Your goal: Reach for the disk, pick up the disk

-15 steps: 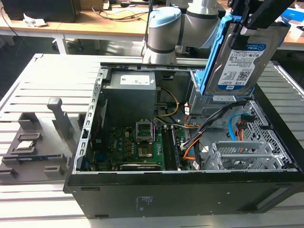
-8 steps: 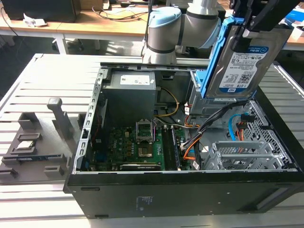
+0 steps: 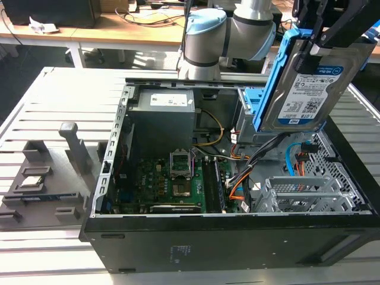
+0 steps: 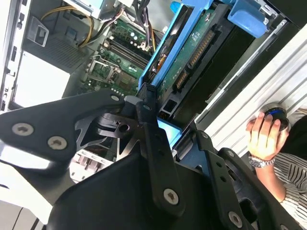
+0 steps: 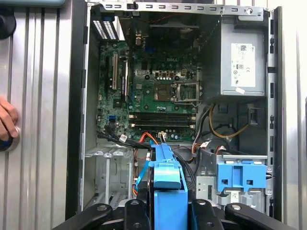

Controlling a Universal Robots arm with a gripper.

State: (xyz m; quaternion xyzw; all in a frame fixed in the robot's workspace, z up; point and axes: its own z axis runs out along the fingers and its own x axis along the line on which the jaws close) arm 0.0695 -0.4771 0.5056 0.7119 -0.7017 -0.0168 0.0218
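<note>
The disk (image 3: 306,92), a silver-grey hard drive with a white-and-blue label and a blue rail frame (image 3: 272,83), hangs tilted above the right side of the open computer case (image 3: 225,237). My gripper (image 3: 314,41) is shut on its upper end at the exterior view's top right. In the second wrist view the disk (image 4: 192,52) shows its green circuit side, clamped between black fingers (image 4: 146,120). The first wrist view has the disk (image 5: 168,184) edge-on between the fingers (image 5: 134,211), well above the motherboard (image 5: 158,91).
The case holds a power supply (image 3: 161,122), a motherboard (image 3: 172,184), orange and blue cables (image 3: 291,160) and a blue drive bracket (image 5: 242,175). A grey fixture with a small chip (image 3: 32,181) lies at the exterior view's left. A person's hand (image 4: 264,134) rests beside the case.
</note>
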